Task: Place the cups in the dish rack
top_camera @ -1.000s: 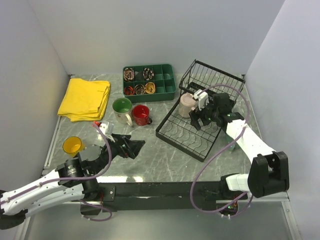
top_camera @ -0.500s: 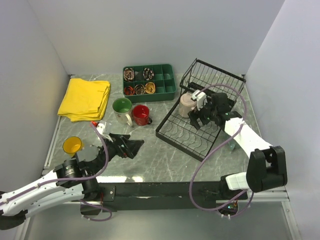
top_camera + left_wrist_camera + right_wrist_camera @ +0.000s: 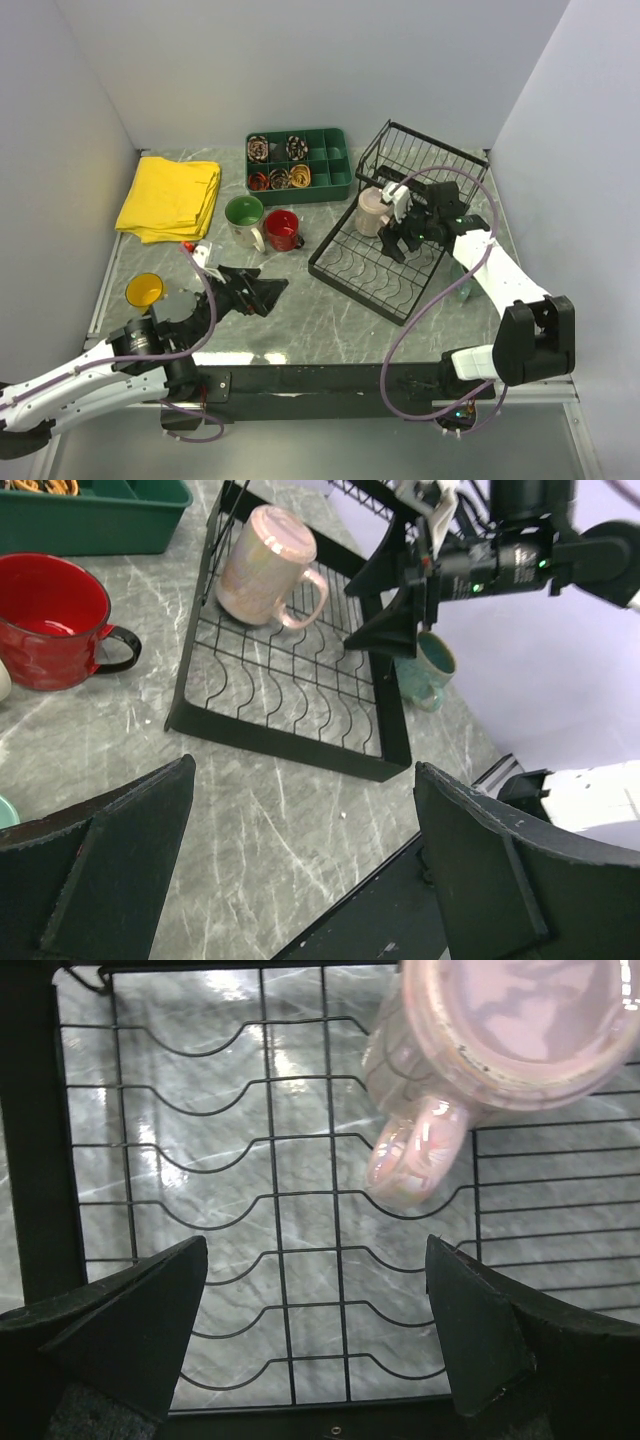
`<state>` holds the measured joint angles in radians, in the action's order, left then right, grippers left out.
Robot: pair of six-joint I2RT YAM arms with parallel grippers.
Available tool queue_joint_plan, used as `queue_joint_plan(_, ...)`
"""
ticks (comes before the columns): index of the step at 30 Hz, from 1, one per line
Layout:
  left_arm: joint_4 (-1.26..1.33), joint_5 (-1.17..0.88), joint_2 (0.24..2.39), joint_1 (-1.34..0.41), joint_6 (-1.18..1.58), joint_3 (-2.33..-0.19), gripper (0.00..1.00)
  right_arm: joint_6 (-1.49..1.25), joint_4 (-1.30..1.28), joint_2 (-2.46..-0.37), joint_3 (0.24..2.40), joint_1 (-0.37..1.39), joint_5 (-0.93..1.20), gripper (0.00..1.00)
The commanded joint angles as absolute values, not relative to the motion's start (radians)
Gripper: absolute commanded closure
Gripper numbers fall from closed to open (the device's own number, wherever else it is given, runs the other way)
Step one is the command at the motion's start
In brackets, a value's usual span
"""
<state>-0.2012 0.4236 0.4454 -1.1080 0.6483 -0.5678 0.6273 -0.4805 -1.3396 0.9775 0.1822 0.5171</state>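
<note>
The black wire dish rack stands at the right of the table. A beige-pink mug sits mouth-down on its base near the back left, handle toward my right gripper. That gripper is open and empty, hovering over the rack base just short of the mug's handle. My left gripper is open and empty, well above the table. A red mug and a cream mug with green inside stand left of the rack. A yellow mug stands at the near left. A teal mug stands beyond the rack's right side.
A green compartmented tray with small items stands at the back. A folded yellow cloth lies at the back left. The rack's raised back tier rises behind my right gripper. Walls close in the left, back and right.
My right gripper has shifted slightly left over the rack, and the rack with the pink mug has slid a little left. My left arm has barely moved.
</note>
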Motion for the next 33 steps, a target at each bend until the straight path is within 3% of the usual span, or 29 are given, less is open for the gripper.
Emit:
queue_joint_plan(1,-0.189,0.426,0.413,-1.112,0.660,-0.589,0.04,0.693,-0.525,-1.336,1.011,0.195,0.624,0.05)
queue_joint_plan(6,-0.192,0.428,0.408,-1.112,0.663,-0.586,0.04,0.598,-0.436,-1.353,0.997,0.192,0.470,0.07)
queue_joint_plan(13,-0.184,0.423,0.428,-1.112,0.661,-0.592,0.04,0.696,-0.508,-1.405,0.994,0.210,0.457,0.07)
queue_joint_plan(22,-0.144,0.407,0.474,-1.112,0.661,-0.591,0.04,0.796,-0.617,-1.316,1.008,0.210,0.528,0.06)
queue_joint_plan(28,-0.126,0.393,0.506,-1.112,0.661,-0.603,0.04,0.824,-0.747,-1.293,1.072,0.221,0.693,0.07)
queue_joint_plan(32,-0.121,0.396,0.508,-1.112,0.658,-0.607,0.04,0.782,-0.741,-1.322,1.063,0.239,0.758,0.13)
queue_joint_plan(33,-0.120,0.396,0.509,-1.112,0.657,-0.607,0.04,0.743,-0.727,-1.330,1.052,0.248,0.747,0.21)
